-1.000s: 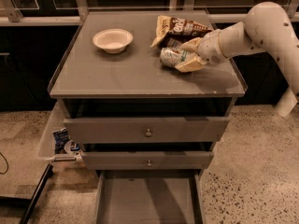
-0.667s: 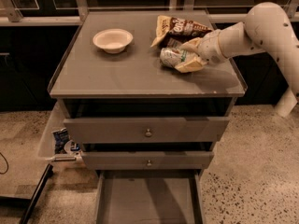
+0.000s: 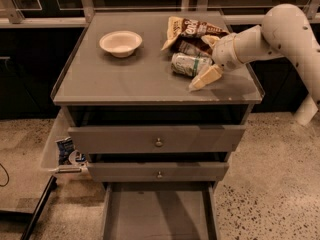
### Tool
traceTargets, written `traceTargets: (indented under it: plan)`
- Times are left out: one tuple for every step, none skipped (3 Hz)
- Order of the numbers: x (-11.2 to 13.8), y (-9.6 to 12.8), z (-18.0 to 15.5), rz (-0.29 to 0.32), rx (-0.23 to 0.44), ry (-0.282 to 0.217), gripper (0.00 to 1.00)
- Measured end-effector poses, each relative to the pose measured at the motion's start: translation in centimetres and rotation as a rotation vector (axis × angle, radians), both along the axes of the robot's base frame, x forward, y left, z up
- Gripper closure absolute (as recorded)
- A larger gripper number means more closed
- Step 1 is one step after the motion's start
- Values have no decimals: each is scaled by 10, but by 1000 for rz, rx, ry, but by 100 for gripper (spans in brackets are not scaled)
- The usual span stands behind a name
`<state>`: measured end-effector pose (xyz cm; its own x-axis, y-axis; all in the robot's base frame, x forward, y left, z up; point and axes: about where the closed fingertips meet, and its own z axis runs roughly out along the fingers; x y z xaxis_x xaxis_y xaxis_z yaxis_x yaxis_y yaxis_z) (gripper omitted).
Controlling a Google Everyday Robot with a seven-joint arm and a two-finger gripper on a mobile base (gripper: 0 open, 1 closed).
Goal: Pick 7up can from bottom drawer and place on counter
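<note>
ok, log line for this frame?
stage: place | 7up can: on its side on counter, beside snack bag | gripper: over counter, at can | bottom drawer: open

Bench: plain grey. 7up can: silver-white with green print. Snack bag: brown and cream. Bowl: cream. Gripper, at 3 o'clock on the bench with jaws apart: cream. Floor: speckled beige.

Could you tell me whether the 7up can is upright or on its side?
On its side: the 7up can lies lengthwise on the counter, with the gripper right at it.
</note>
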<state>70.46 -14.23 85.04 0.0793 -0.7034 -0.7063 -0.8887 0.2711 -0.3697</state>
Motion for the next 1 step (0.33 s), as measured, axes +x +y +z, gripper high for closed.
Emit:
traceTargets:
  plan:
    - [0,0,0,0,0,0,0]
